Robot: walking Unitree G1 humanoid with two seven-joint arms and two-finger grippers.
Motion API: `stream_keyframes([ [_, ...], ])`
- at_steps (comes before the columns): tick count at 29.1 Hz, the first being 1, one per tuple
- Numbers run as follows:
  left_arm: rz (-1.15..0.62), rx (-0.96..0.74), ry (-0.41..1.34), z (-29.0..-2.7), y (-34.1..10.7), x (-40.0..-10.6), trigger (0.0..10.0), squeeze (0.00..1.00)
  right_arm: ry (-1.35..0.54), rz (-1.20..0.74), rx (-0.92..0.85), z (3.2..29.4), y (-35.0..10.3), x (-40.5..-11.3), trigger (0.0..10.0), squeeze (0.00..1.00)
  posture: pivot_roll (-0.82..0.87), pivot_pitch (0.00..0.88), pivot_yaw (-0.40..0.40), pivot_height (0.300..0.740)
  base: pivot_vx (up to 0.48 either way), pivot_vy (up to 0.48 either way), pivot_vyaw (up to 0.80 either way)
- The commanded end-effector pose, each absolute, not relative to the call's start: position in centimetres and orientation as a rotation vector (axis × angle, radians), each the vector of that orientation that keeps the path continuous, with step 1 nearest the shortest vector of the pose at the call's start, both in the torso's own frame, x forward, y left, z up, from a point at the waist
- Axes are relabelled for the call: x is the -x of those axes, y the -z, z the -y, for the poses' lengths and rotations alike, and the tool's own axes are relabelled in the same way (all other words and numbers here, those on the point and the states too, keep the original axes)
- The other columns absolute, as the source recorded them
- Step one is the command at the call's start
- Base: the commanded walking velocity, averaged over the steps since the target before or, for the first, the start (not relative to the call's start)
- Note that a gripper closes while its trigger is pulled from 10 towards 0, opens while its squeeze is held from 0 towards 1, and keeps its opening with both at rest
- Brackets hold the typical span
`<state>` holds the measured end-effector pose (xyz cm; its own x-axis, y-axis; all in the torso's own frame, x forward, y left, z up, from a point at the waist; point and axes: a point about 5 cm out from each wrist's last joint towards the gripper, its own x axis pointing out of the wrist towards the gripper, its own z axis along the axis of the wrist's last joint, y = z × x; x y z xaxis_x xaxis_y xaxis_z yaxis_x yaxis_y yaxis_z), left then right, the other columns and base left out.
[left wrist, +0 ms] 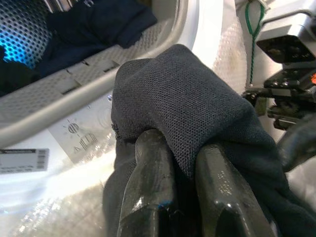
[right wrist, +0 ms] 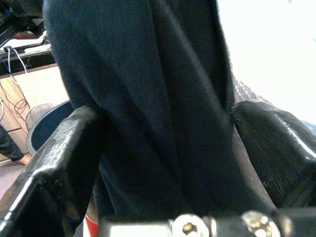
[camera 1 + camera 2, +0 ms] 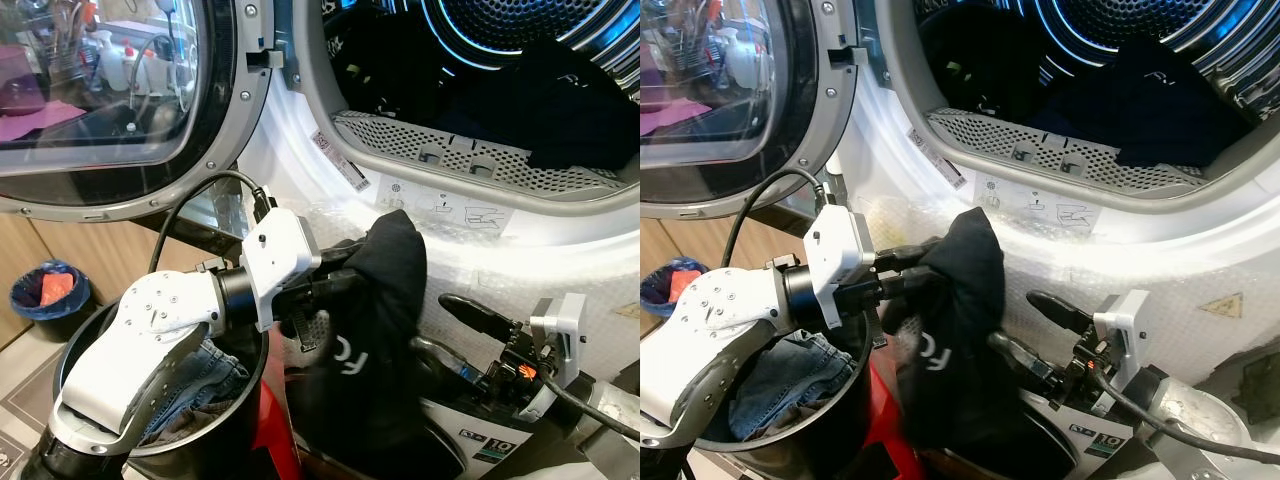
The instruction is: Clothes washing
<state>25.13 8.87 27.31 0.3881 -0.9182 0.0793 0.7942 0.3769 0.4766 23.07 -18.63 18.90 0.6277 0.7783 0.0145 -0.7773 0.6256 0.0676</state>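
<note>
White washing machine (image 3: 330, 190) fills the background, door swung open, dark clothes (image 3: 560, 100) inside its drum. Below it, a black garment (image 3: 385, 330) hangs beside a black basket (image 3: 240, 395), pinched by the left end effector (image 3: 345, 283). Right end effector (image 3: 1025, 322), fingers spread, points at the same garment.

A home laundry corner: a white front-loading washing machine (image 3: 400, 190) with its round glass door (image 3: 120, 90) swung open and a perforated steel drum (image 3: 1200, 30), a black round laundry basket (image 3: 215, 415) holding blue jeans (image 3: 200, 385), and a wooden cabinet front (image 3: 100, 265) beside it.
</note>
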Motion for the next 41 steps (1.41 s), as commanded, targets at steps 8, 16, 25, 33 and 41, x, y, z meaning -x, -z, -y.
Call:
stream_keyframes([
  [8,0.380,-0.407,1.097,-8.5,-28.8,-25.8,10.0,0.00,-0.977,-0.133,-0.026,20.6,-17.6,-20.5,10.0,0.00,-0.01,0.027,-0.040,0.740,0.000,0.000,0.00],
  [16,0.391,-0.360,1.078,-6.6,-29.0,-26.2,10.0,0.00,-0.834,-0.018,-0.029,17.8,-18.2,-21.8,10.0,0.00,-0.02,0.036,-0.037,0.740,0.000,0.000,0.00],
  [25,0.412,-0.304,1.020,-4.9,-29.5,-26.8,10.0,0.00,-0.930,-0.005,-0.067,15.7,-18.4,-20.2,10.0,0.00,-0.02,0.047,-0.027,0.740,0.000,0.000,0.00],
  [33,0.435,-0.210,0.995,-2.7,-30.5,-26.8,10.0,0.00,-0.786,0.023,-0.121,14.3,-18.9,-21.5,10.0,0.00,-0.02,0.056,-0.024,0.740,0.000,0.000,0.00],
  [41,0.445,-0.173,1.018,-1.0,-30.7,-26.3,10.0,0.00,-0.643,0.055,-0.161,14.1,-19.1,-22.7,10.0,0.00,-0.02,0.059,-0.021,0.740,0.000,0.000,0.00],
])
